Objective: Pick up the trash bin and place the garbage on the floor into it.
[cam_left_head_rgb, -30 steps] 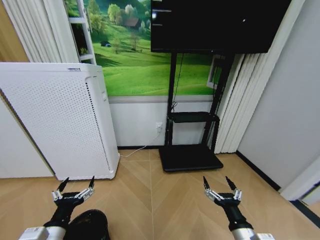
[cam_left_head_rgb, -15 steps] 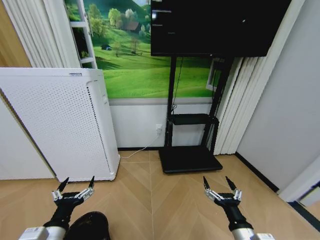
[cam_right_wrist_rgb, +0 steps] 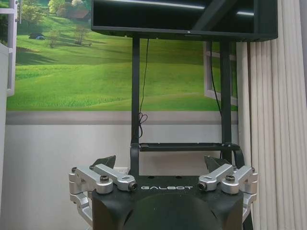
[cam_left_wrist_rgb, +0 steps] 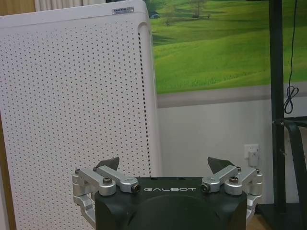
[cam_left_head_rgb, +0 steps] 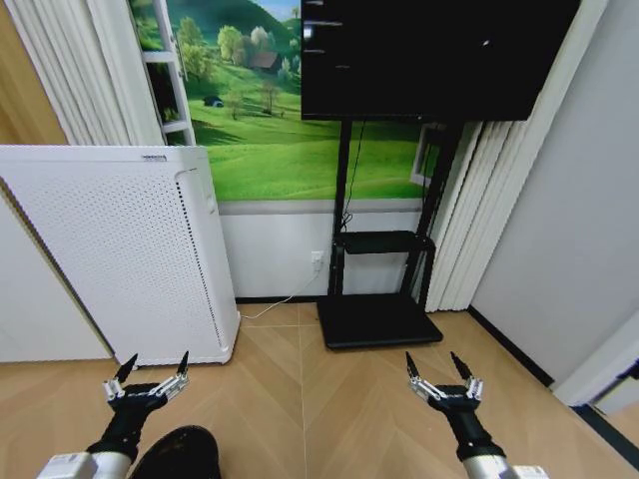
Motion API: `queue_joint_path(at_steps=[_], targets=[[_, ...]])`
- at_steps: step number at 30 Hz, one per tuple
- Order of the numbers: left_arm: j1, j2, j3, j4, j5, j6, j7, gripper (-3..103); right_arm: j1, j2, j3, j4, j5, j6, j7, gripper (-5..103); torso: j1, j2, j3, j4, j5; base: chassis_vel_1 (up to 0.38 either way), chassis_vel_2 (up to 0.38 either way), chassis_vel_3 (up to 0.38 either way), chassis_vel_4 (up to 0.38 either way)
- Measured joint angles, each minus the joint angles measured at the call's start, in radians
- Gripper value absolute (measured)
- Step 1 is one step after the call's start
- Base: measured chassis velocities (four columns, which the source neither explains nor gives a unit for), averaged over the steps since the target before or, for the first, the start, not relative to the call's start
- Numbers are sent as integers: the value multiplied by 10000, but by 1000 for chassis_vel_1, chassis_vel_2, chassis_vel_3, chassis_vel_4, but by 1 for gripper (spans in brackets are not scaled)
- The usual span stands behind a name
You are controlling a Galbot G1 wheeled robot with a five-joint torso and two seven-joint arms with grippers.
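Both my tools held wide and empty above the wood floor, the left one facing the white perforated appliance (cam_left_head_rgb: 120, 249).

My left tool (cam_left_head_rgb: 150, 373) hovers just in front of the appliance, the black trash bin (cam_left_head_rgb: 185, 454) right beneath it; my right tool (cam_left_head_rgb: 439, 373) hangs well to the appliance's right, before the TV stand (cam_left_head_rgb: 377, 319).

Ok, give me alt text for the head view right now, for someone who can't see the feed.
Both grippers hang open and empty high over the wood floor, the left gripper above the black trash bin at the bottom edge, the right gripper apart over bare floor. Behind stand a white perforated appliance, a TV stand and a meadow mural.
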Motion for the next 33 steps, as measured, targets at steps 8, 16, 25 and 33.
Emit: queue_joint_path(at_steps=[8,16,25,33], targets=[[0,0,0,0,0,-1,0,100,0,0,0,0,0,4,0,100,166,475,305,0,0,0,0,0,0],[0,0,-1,0,0,0,0,100,0,0,0,-1,0,4,0,100,275,801,523,0,0,0,0,0,0],[0,0,-1,0,0,-1,0,100,0,0,0,-1,0,3,0,100,402,1153,750,0,0,0,0,0,0],[0,0,-1,0,-1,0,0,100,0,0,0,-1,0,4,0,100,530,1510,978,0,0,0,0,0,0]])
